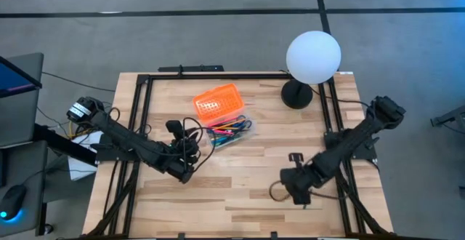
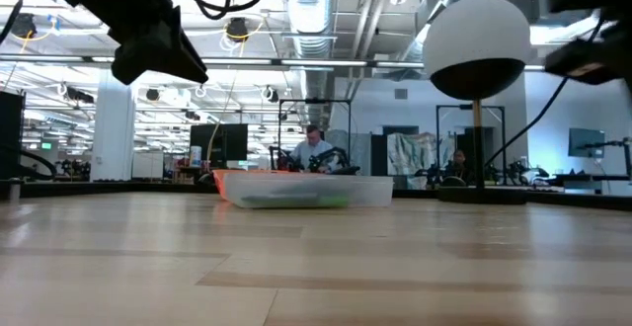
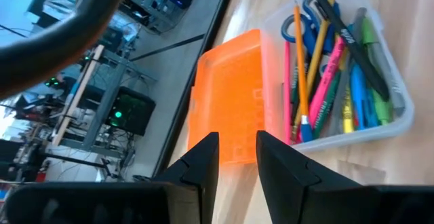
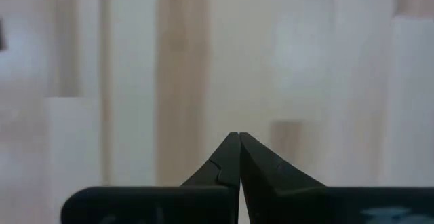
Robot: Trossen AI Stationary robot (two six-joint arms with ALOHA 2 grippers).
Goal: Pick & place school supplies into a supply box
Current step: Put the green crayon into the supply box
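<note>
The supply box [image 1: 232,132] is a clear case on the table's middle, with its orange ribbed lid [image 1: 216,102] lying open beside it on the far side. Inside the case [image 3: 339,68] lie the school supplies: pens, pencils, markers and blue-handled scissors [image 3: 308,10]. My left gripper [image 3: 237,139] hovers open and empty to the left of the box [image 1: 193,151], pointing slantwise down toward the lid [image 3: 230,95]. My right gripper [image 1: 294,189] is shut and empty, pointing down over bare wood [image 4: 239,137] near the table's right front.
A white globe lamp [image 1: 312,57] on a black base stands at the far right corner. A black frame [image 1: 142,116] runs along the table's left, far and right edges. Bare wood lies along the near edge.
</note>
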